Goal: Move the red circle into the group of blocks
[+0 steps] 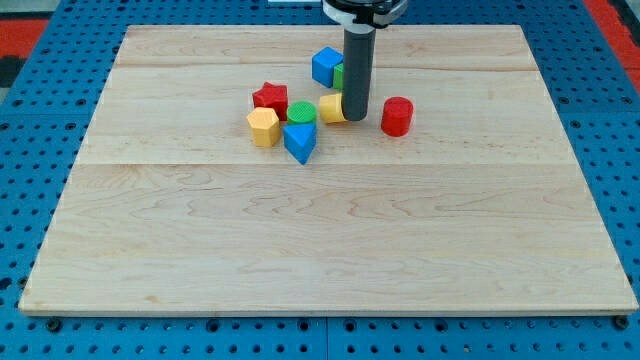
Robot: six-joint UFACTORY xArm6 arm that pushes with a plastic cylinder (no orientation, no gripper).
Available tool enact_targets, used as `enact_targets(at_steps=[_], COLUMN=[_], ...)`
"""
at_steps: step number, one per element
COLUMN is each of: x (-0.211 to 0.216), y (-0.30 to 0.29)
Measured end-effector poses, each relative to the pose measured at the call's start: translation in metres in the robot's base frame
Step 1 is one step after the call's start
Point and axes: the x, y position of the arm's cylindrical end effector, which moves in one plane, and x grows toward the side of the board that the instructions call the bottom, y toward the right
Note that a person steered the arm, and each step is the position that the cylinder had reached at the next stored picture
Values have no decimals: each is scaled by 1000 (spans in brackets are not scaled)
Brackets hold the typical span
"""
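The red circle (397,116) stands on the wooden board (330,240), at the right of the group and a little apart from it. My tip (356,120) rests on the board between the red circle and a yellow block (331,109), close to both. The group lies to the view's left of my tip: a blue cube (326,66), a green block (339,75) mostly hidden behind the rod, a red star (270,98), a green circle (302,112), a yellow hexagon (263,127) and a blue triangle-like block (300,141).
The board sits on a blue perforated table (30,150). The arm's body (362,8) hangs over the board's top edge.
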Motion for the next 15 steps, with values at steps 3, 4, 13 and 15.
enact_targets(at_steps=[3, 4, 13, 15], x=[1, 1, 32, -15], y=[-32, -32, 80, 72])
